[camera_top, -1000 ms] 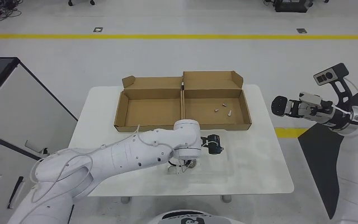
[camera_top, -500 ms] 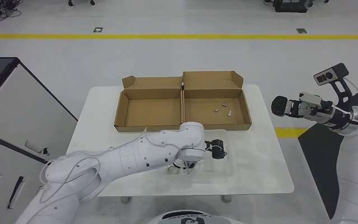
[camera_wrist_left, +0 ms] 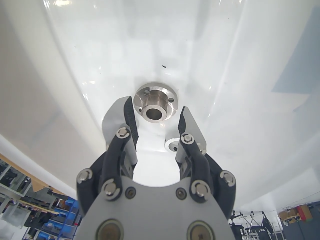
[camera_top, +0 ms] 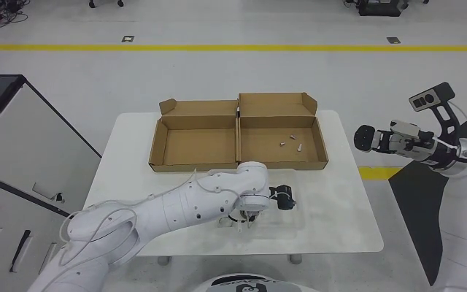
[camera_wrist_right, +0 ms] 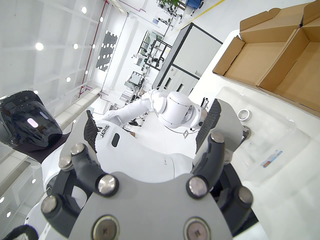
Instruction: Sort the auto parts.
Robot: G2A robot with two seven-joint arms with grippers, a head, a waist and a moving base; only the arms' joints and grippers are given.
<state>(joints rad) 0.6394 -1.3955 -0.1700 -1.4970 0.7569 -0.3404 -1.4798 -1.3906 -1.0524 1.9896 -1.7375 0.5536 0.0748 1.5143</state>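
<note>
A flanged metal bushing (camera_wrist_left: pixel 155 104) lies on the floor of a clear plastic tray (camera_wrist_left: pixel 225 51) at the table's front. My left gripper (camera_wrist_left: pixel 156 106) hangs open just over it, one finger on each side, neither touching it. A flat metal ring (camera_wrist_left: pixel 172 146) lies close by, partly under one finger. From above, the left gripper (camera_top: pixel 283 196) is over the tray (camera_top: pixel 292 223). My right gripper (camera_top: pixel 363 137) is held off the table's right edge, open and holding nothing (camera_wrist_right: pixel 152 113).
Two open cardboard boxes stand side by side at the back: the left box (camera_top: pixel 197 123) is bare inside, the right box (camera_top: pixel 281 120) holds three small parts (camera_top: pixel 292 136). The right wrist view shows a ring (camera_wrist_right: pixel 243 114) in the tray (camera_wrist_right: pixel 270 136).
My left gripper has shifted a little to the right and toward the table's front, over the tray. The right arm has not moved.
</note>
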